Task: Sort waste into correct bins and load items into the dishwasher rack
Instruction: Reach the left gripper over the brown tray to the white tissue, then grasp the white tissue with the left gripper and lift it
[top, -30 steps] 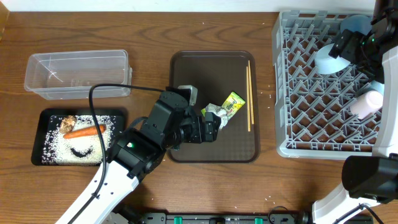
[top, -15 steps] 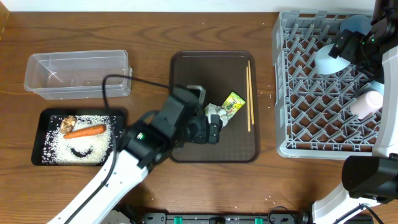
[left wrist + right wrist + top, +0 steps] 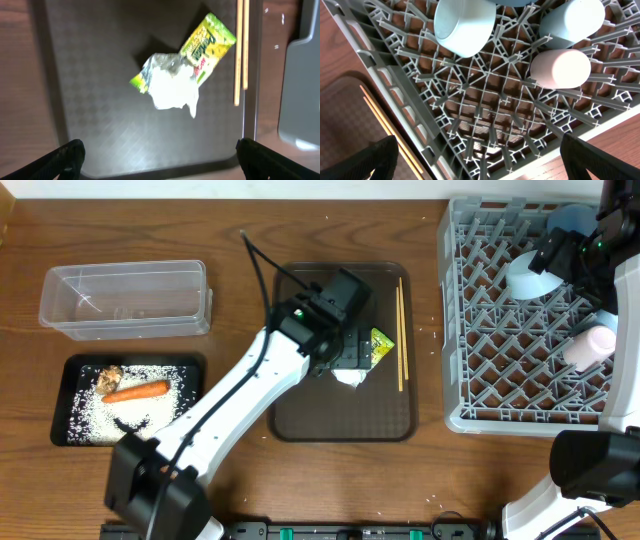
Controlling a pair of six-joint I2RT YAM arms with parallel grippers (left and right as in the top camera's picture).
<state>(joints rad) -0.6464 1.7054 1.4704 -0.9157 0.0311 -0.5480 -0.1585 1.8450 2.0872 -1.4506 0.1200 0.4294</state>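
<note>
The tabletop (image 3: pixel 240 230) is warm brown wood with darker grain. At far left the tub (image 3: pixel 125 300) is clear. Nearer, the black tray (image 3: pixel 70 363) is speckled with white rice grains (image 3: pixel 85 415) around an orange carrot (image 3: pixel 135 391) and a brown food lump (image 3: pixel 110 375). The serving tray (image 3: pixel 100 125) is dark brown with a fine woven pattern. The snack wrapper (image 3: pixel 207 42) is yellow-green with a red patch, the crumpled paper (image 3: pixel 172 92) white, the chopsticks (image 3: pixel 241 50) pale tan. At right the rack (image 3: pixel 415 107) is grey, the bowl (image 3: pixel 465 25) and pale blue cup (image 3: pixel 572 22) match, and the whitish cup (image 3: pixel 560 67) looks perhaps faintly pink.
</note>
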